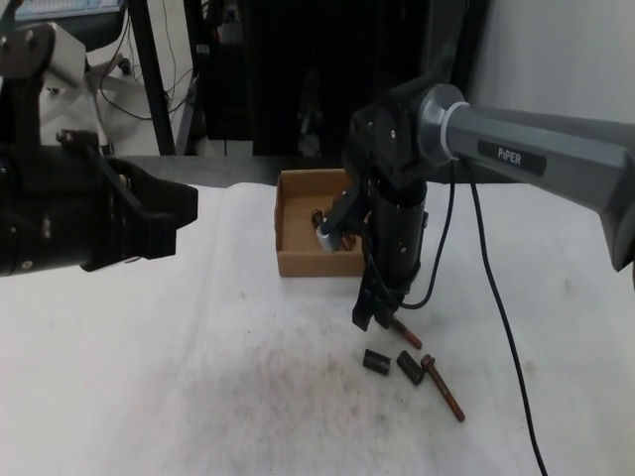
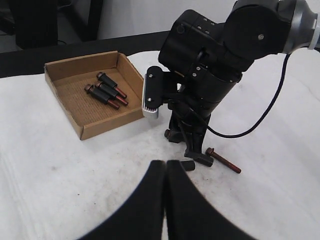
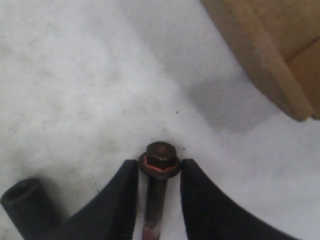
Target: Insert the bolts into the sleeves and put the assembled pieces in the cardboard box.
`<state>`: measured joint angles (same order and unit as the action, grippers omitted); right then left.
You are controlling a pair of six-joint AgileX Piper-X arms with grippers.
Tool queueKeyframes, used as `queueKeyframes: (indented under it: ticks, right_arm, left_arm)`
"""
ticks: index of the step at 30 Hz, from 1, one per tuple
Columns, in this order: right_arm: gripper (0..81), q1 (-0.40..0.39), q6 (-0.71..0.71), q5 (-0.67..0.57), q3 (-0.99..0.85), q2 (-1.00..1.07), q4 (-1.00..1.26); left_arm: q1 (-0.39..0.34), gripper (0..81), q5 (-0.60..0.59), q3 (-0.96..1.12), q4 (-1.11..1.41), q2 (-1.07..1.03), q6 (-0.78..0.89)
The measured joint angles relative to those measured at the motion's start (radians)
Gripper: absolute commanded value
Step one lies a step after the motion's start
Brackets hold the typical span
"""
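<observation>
The right gripper [image 3: 160, 165] is clenched on the head of a rusty reddish hex-head steel bolt [image 3: 156, 197] lying on the white cloth-covered counter [image 1: 198, 397]; a short black tubular metal sleeve [image 3: 22, 197] lies just beside one of its fingers; a second rusty bolt [image 1: 444, 387] lies near; the shallow brown cardboard box [image 2: 100, 127] close beyond that gripper holds three assembled pieces [image 2: 107, 92]; the left gripper [image 2: 165, 164] is clenched on nothing, well apart from the bolts.

A white cloth [image 1: 149, 397] is covering the bench. I'm seeing a bolt [image 3: 156, 200] lying at my right gripper [image 3: 159, 167], two sleeves [image 1: 376, 362] [image 1: 409, 367] and a second bolt [image 1: 444, 389] lying just beside it, and the cardboard box [image 1: 298, 263] sitting just beyond.
</observation>
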<state>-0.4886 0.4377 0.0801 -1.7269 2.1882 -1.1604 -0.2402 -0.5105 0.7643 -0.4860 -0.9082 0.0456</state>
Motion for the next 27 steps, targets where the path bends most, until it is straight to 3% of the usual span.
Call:
queueKeyframes:
  ticks: [12, 14, 16, 17, 27]
  right_arm:
    - [27.4, 0.000, 0.000, 0.000, 0.041, 0.005, 0.035]
    - [21.8, 0.000, 0.000, 0.003, 0.045, 0.002, 0.040]
    - [5.0, 0.000, 0.000, 0.005, 0.047, 0.002, 0.042]
    - [0.4, 0.000, 0.000, 0.015, 0.047, 0.002, 0.042]
    - [0.8, -0.002, -0.093, 0.026, 0.053, -0.006, 0.039]
  left_arm:
    - [0.000, 0.3, 0.000, 0.000, 0.000, 0.000, 0.000]
    - [0.000, 0.3, 0.005, 0.000, 0.000, 0.000, 0.000]
    - [0.000, 0.3, 0.010, 0.000, 0.000, 0.000, 0.000]
    - [0.000, 0.3, 0.022, 0.000, 0.000, 0.000, 0.000]
    - [0.000, 0.3, 0.034, 0.000, 0.000, 0.000, 0.000]
